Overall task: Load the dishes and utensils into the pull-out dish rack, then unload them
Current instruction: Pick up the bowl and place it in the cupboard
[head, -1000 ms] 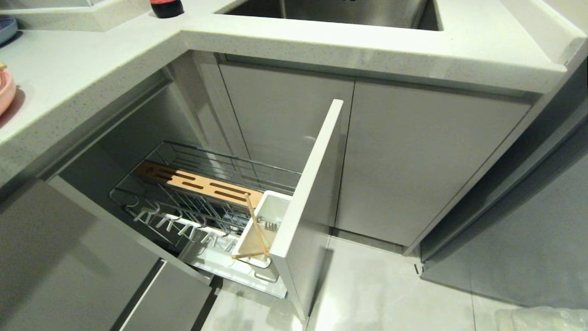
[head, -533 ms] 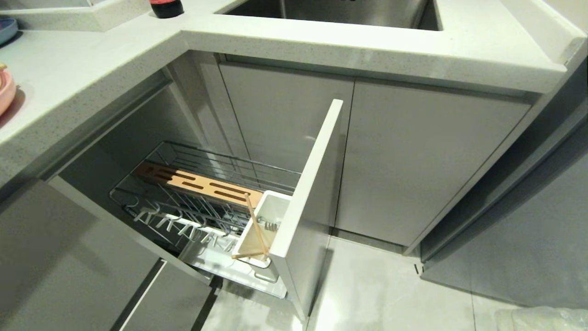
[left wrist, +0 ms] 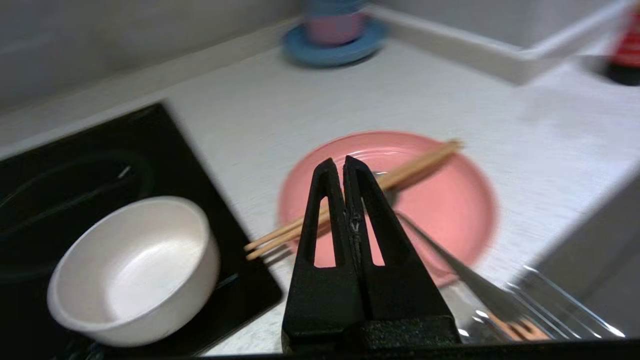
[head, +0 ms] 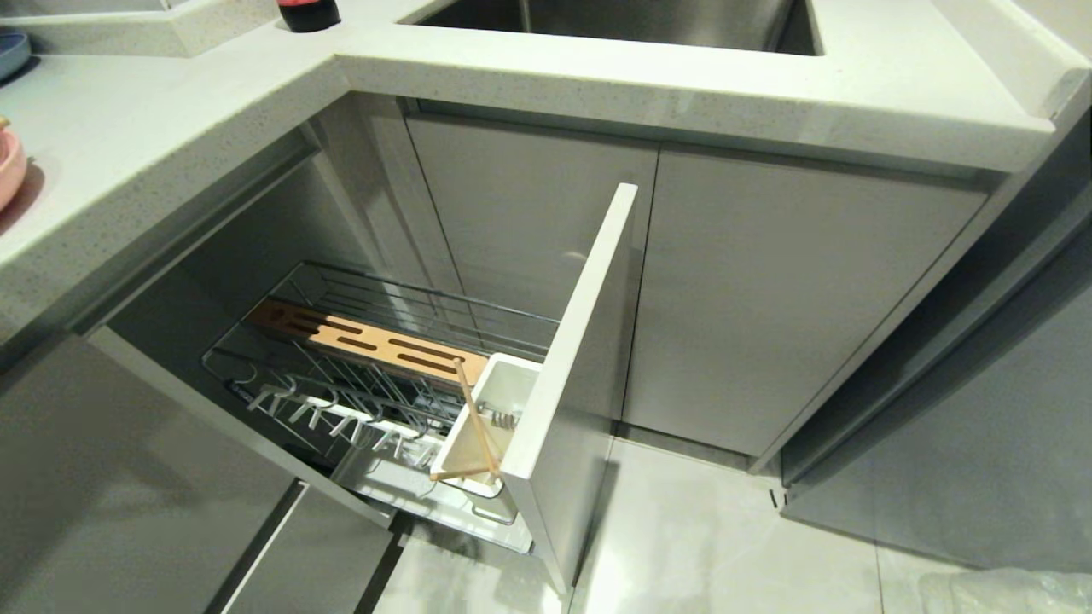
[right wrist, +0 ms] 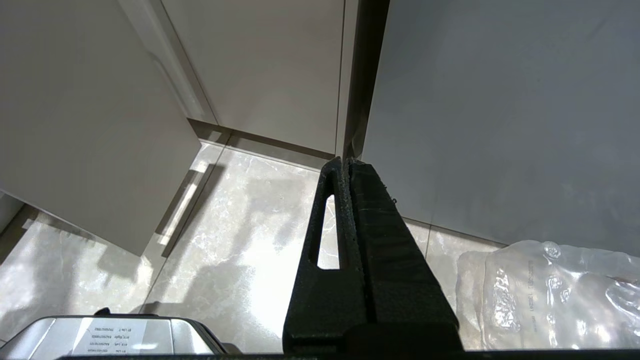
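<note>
We see the left gripper [left wrist: 343,164], jaws pressed together and empty, above the counter; beyond it the bowl [left wrist: 134,268], then the pink plate [left wrist: 440,205] bearing chopsticks [left wrist: 425,159]. The right gripper [right wrist: 345,162] likewise closed, over floor.

Speckled white countertop [head: 171,128], grey cabinets [head: 785,307], marbled floor [head: 682,546].

plate [left wrist: 440,210]: salmon pink;
bowl [left wrist: 135,270]: cream white;
chopsticks [left wrist: 420,162]: pale wood;
table [head: 128,145]: white, finely speckled;
left claw [left wrist: 343,165]: black
</note>
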Tool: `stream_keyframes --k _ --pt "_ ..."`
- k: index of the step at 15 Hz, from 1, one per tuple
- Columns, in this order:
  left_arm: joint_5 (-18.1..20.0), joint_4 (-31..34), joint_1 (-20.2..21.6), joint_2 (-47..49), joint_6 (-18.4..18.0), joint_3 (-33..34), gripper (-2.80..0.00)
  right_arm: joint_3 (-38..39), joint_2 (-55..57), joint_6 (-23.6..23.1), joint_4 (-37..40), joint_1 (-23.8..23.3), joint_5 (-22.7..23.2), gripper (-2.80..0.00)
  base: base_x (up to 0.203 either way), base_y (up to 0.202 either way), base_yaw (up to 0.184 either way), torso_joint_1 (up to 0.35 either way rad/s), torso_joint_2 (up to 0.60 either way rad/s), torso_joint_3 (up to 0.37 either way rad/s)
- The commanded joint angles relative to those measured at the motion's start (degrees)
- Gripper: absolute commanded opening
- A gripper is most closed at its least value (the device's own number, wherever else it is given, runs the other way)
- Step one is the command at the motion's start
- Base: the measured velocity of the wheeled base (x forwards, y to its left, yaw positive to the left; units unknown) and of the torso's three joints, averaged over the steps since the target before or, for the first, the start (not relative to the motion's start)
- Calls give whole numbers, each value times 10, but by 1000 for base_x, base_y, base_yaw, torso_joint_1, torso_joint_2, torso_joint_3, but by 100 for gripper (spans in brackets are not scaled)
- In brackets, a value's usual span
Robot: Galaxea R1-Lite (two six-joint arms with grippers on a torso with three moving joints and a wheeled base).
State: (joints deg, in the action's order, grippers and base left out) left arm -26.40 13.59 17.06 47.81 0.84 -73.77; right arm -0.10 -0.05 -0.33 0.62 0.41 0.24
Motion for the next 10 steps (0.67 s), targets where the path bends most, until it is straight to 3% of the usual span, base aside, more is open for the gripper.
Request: stream_keyframes --k 1,3,5,10 --pt "3 67 59 60 33 -50 -280 0 0 0 0 0 0 -280 0 0 0 0 0 0" --pt "32 171 121 97 88 -114 -280 0 0 0 0 -1 0 -280 0 0 0 0 0 0" --pt "55 225 169 133 135 -148 -280 0 0 0 0 0 0 -280 0 0 0 0 0 0" --pt "75 249 268 220 215 -205 -280 0 0 0 0 0 0 -280 0 0 0 0 0 0"
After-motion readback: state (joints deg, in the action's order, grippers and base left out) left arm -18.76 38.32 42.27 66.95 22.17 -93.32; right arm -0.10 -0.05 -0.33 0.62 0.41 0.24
